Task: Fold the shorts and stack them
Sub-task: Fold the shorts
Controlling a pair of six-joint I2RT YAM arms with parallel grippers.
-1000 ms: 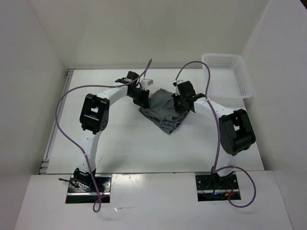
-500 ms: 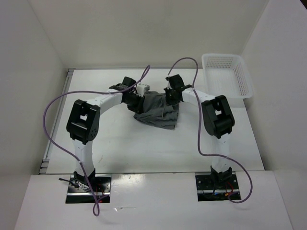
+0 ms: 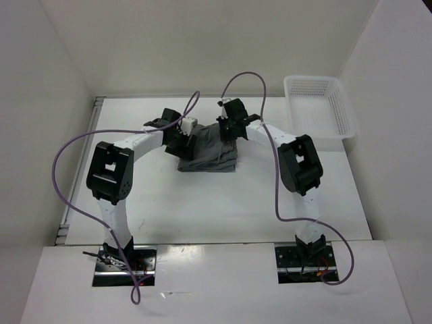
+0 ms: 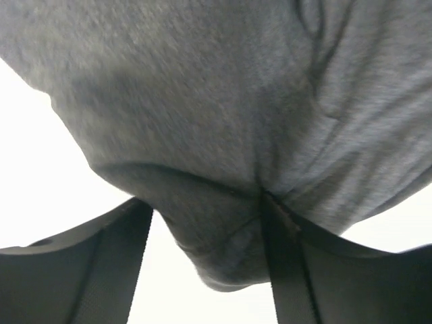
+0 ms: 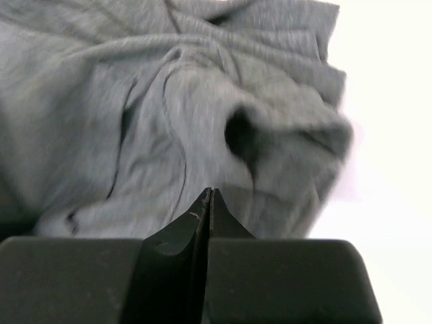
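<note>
The grey shorts [image 3: 208, 152] lie bunched on the white table, at the middle towards the back. My left gripper [image 3: 191, 139] is at their left edge. In the left wrist view [image 4: 202, 202] its jaws stand wide apart, and a fold of the shorts [image 4: 202, 101] bulges between them, touching only the right finger [image 4: 277, 243]. My right gripper [image 3: 227, 131] is at the shorts' upper right edge. In the right wrist view [image 5: 210, 193] its jaws are pressed together, with the tips at the crumpled shorts [image 5: 135, 121].
A white mesh basket [image 3: 317, 104] stands at the back right corner of the table. White walls close in the table on the left, back and right. Purple cables arch over both arms.
Both grippers and the shorts have moved left, the right gripper and the shorts also towards the back. The shorts have turned on the table.
</note>
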